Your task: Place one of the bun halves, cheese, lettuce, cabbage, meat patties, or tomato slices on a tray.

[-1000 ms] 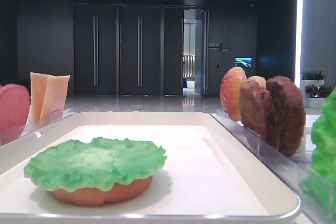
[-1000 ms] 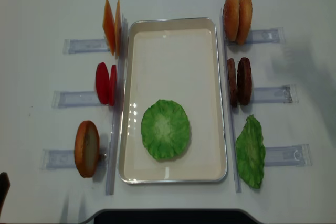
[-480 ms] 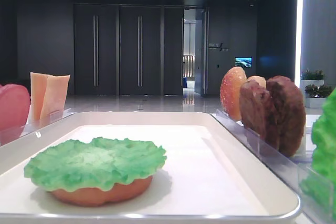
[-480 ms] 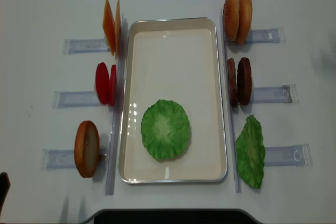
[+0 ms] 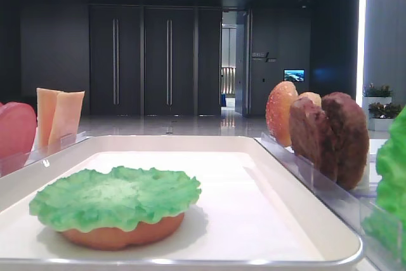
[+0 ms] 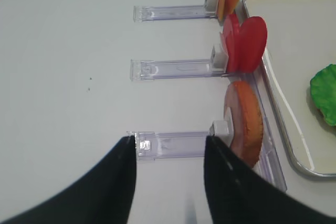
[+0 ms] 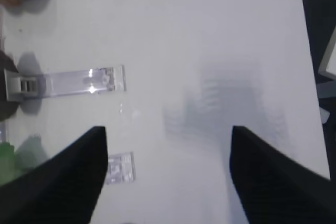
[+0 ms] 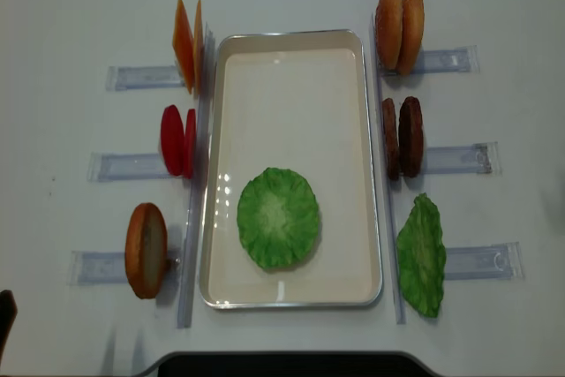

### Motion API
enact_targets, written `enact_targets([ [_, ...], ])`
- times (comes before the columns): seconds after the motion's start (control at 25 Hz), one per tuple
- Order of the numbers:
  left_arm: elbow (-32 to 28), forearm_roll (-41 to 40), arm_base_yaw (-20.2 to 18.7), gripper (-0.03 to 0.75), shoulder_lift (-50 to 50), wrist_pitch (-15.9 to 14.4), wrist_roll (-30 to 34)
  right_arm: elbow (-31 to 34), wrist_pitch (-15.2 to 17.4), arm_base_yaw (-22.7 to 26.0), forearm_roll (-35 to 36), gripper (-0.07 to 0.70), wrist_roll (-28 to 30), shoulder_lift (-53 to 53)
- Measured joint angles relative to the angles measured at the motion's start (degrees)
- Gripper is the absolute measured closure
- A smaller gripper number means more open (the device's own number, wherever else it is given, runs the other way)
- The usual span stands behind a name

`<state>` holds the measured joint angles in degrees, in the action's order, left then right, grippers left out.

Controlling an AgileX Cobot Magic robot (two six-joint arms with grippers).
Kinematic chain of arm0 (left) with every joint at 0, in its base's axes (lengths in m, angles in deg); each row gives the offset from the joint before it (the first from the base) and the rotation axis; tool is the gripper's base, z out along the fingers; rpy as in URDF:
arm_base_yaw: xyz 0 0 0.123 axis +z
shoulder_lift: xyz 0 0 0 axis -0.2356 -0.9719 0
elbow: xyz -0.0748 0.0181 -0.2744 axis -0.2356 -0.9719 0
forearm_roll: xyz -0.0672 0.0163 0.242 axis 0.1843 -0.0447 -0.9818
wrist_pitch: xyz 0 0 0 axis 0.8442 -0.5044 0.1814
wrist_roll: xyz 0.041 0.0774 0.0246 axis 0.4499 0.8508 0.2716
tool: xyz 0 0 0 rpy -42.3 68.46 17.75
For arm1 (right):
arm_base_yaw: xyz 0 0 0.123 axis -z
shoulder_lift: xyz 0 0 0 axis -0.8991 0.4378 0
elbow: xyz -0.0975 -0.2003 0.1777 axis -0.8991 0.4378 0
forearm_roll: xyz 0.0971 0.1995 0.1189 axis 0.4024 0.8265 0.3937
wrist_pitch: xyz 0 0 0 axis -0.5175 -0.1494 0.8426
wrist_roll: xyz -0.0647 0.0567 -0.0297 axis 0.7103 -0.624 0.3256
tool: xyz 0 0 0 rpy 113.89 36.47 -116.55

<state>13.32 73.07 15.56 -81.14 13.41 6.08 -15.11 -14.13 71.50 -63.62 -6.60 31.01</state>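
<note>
On the white tray (image 8: 291,40) a green lettuce leaf (image 8: 277,217) lies over a bun half (image 5: 120,233). Left of the tray stand cheese (image 8: 187,44), tomato slices (image 8: 177,140) and a bun half (image 8: 146,250). To its right stand two bun halves (image 8: 399,29), meat patties (image 8: 403,137) and a second green leaf (image 8: 421,255). My left gripper (image 6: 169,140) is open and empty over the outer end of the clear holder (image 6: 173,144), left of that bun half (image 6: 244,121). Open and empty too, my right gripper (image 7: 168,129) hangs over bare white table.
Clear acrylic holders (image 8: 141,77) stick out from both long sides of the tray. Three holders (image 7: 79,82) lie left of the right gripper, and the table's edge (image 7: 307,51) runs to its right. A dark part of the left arm (image 8: 4,311) shows at the bottom-left corner.
In the overhead view the dark arm parts at the top right corner have left the picture, and the shadow on the table's right side has faded. The food has not moved.
</note>
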Motion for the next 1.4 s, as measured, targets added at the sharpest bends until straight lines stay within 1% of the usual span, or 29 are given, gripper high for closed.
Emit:
enact_targets([
  [0.2,0.0,0.0,0.0,0.388,0.0,0.0,0.0,7.98,0.15,0.0,0.0,0.159,-0.18,-14.86],
  [0.4,0.0,0.0,0.0,0.388,0.0,0.0,0.0,12.33,0.22,0.0,-0.04,0.159,-0.19,-28.35],
  [0.68,0.0,0.0,0.0,0.388,0.0,0.0,0.0,17.27,0.27,0.0,1.43,0.159,-0.81,-42.1],
  [0.84,0.0,0.0,0.0,0.388,0.0,0.0,0.0,20.7,0.17,0.0,2.35,0.159,-2.03,-48.94],
  [1.16,0.0,0.0,0.0,0.388,0.0,0.0,0.0,30.8,-3.29,0.0,2.35,0.159,-2.36,-61.0],
  [1.28,0.0,0.0,0.0,0.388,0.0,0.06,0.0,33.34,-3.88,0.0,2.3,0.159,-2.47,-62.07],
  [1.4,0.0,0.0,0.0,0.388,0.0,0.06,0.0,34.01,-5.0,-0.05,2.3,0.159,-2.51,-62.17],
])
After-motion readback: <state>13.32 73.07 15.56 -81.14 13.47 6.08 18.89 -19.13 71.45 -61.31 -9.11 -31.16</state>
